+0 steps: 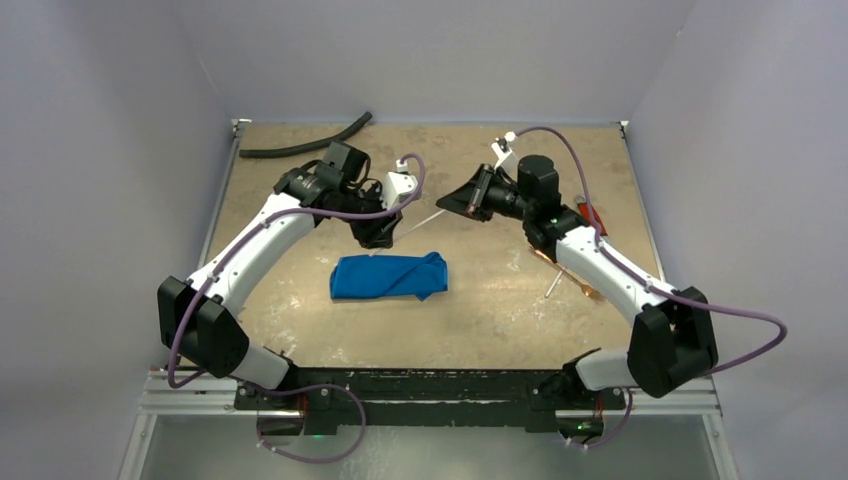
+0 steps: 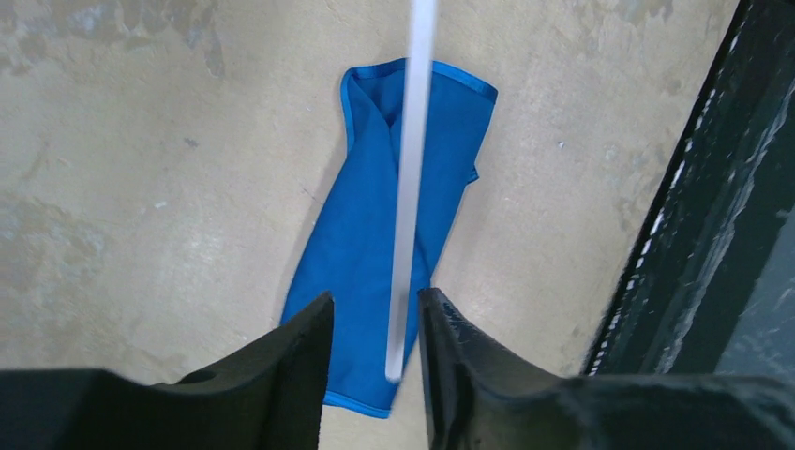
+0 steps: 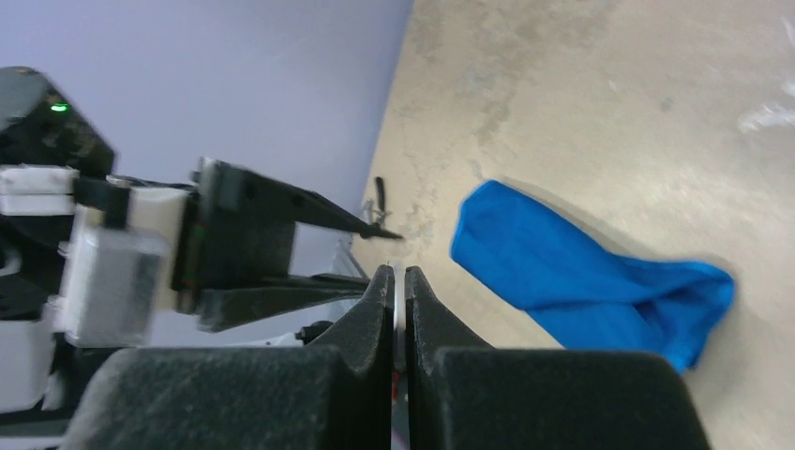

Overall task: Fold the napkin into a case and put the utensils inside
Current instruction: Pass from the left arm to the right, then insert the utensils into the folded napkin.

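Blue napkin (image 1: 388, 276) lying folded into oblong. Silver utensil (image 1: 420, 224) hanging slantwise over napkin's far side. Right gripper (image 3: 395, 274) clamping utensil's end farther from napkin. Left gripper (image 2: 375, 300) standing parted around end nearer napkin, gaps showing either side. Other utensils (image 1: 565, 280) lying right of napkin.

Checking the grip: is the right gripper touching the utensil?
Touching. In the right wrist view the right gripper is clamped on the thin utensil, with no gap on either side.
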{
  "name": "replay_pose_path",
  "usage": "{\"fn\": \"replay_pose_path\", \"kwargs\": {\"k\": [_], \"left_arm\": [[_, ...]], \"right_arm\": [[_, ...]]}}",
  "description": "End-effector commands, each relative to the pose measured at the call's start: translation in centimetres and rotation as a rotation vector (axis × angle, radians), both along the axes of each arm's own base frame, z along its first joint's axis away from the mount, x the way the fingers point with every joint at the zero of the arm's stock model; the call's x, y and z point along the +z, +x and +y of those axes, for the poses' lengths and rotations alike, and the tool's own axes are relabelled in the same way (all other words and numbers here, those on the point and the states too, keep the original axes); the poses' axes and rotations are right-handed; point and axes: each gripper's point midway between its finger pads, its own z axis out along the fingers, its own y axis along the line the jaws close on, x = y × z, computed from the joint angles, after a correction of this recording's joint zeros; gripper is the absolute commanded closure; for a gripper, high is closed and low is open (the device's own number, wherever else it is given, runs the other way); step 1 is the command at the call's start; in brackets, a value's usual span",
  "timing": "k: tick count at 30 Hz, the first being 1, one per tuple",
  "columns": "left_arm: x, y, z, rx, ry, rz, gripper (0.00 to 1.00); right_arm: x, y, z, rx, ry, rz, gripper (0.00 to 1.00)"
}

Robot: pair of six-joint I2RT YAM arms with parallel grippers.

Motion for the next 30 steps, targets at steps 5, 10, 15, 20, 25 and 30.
{"fn": "replay_pose_path", "kwargs": {"k": [5,10,15,20,25,30], "left_arm": [[-0.7,-0.1,0.8,0.033,0.036,0.004,0.39],[-2.9,-0.3,3.2,0.058,0.140,0.022,0.39],[-6.7,1.1,8.0,0.182,0.238,0.103,0.54],[-10.6,1.8,11.9,0.292,0.303,0.196,0.69],[-12.2,0.8,12.1,0.330,0.297,0.240,0.71],[-12.7,0.6,12.1,0.354,0.287,0.246,0.72]], "right_arm": [[-4.3,-2.0,-4.3,-0.201,-0.094,0.125,1.00],[-6.2,-3.5,-6.3,-0.292,-0.115,0.174,1.00],[-7.3,-4.3,-8.0,-0.374,-0.120,0.182,1.00],[-8.1,-4.4,-8.8,-0.426,-0.120,0.187,1.00],[-9.3,-4.5,-9.2,-0.442,-0.135,0.204,1.00],[-10.5,-4.8,-9.8,-0.474,-0.136,0.221,1.00]]}}
